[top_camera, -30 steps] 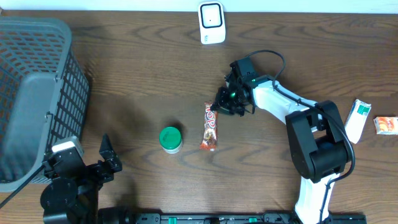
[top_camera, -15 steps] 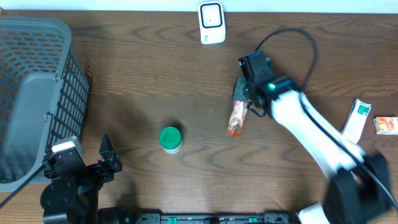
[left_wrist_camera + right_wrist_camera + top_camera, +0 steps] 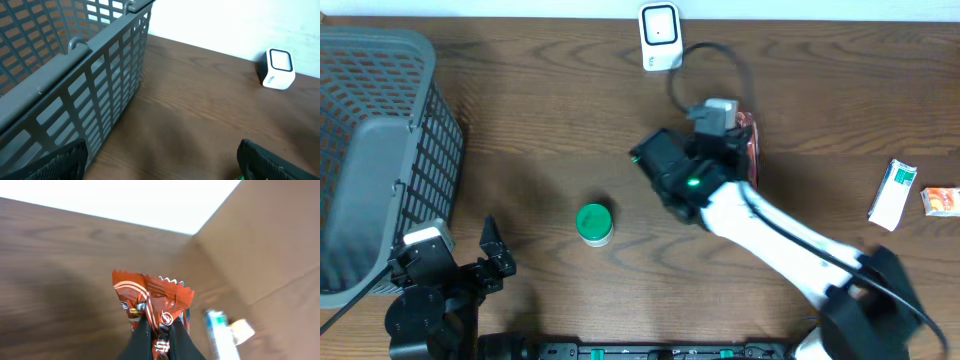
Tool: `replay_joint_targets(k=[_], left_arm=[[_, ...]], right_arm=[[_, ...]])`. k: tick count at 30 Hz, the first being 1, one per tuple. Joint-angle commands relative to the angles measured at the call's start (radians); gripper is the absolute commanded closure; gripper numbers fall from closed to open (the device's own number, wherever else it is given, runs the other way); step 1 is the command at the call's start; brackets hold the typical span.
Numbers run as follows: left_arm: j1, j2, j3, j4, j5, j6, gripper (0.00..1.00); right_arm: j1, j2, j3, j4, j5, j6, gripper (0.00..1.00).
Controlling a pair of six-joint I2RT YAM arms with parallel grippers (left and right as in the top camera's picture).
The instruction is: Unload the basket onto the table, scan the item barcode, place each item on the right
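The right fingers [image 3: 139, 341] are shut tight on the red snack bar [image 3: 750, 150]. They pinch one end of its wrapper. The bar is held up over the tabletop [image 3: 540, 110], near the middle, a little to the right of the white scanner [image 3: 660, 37]. The left fingers [image 3: 57, 161] are wide open and hold nothing. They sit at the front left corner, next to the gray basket [image 3: 380, 140]. A jar with a green lid [image 3: 593, 222] stands near the middle of the tabletop. A white box [image 3: 891, 194] and a small orange pack [image 3: 941, 201] lie by the right edge.
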Motion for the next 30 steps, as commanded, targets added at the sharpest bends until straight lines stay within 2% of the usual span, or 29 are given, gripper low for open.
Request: replay_joint_targets(k=[1, 7, 10, 12, 14, 16, 19, 24, 26, 28, 29, 30], left_arm=[[0.005, -0.001, 0.002, 0.003, -0.008, -0.005, 0.04], [0.005, -0.001, 0.002, 0.003, -0.008, -0.005, 0.04], [0.005, -0.001, 0.002, 0.003, -0.008, -0.005, 0.04], [0.005, -0.001, 0.002, 0.003, -0.008, -0.005, 0.04], [0.005, -0.001, 0.002, 0.003, -0.008, -0.005, 0.04], [0.005, -0.001, 0.002, 0.003, -0.008, -0.005, 0.04], [0.005, -0.001, 0.002, 0.003, -0.008, -0.005, 0.04], [0.005, -0.001, 0.002, 0.003, -0.008, -0.005, 0.04], [0.005, -0.001, 0.002, 0.003, -0.008, -0.005, 0.04], [0.005, -0.001, 0.002, 0.003, -0.008, -0.005, 0.04], [0.005, -0.001, 0.002, 0.003, -0.008, -0.005, 0.04], [0.005, -0.001, 0.002, 0.003, -0.008, -0.005, 0.04]], right_arm=[[0.01, 0.103, -0.011, 0.006, 0.241, 0.01, 0.98], [0.119, 0.271, -0.011, 0.033, 0.192, 0.011, 0.99], [0.192, 0.293, -0.011, 0.034, 0.069, 0.011, 0.93], [0.235, 0.293, -0.011, 0.041, -0.02, 0.011, 0.79], [0.267, 0.293, -0.011, 0.056, -0.068, 0.011, 0.58], [0.29, 0.292, -0.01, 0.07, -0.103, 0.011, 0.43], [0.3, 0.283, 0.0, 0.067, -0.161, 0.011, 0.3], [0.274, 0.222, 0.039, 0.043, -0.337, 0.011, 0.25], [0.252, 0.177, 0.054, 0.036, -0.45, 0.011, 0.24], [0.205, 0.098, 0.063, 0.035, -0.667, 0.011, 0.22], [0.18, 0.069, 0.063, 0.034, -0.75, 0.011, 0.26], [0.153, 0.043, 0.063, 0.027, -0.825, 0.011, 0.36]])
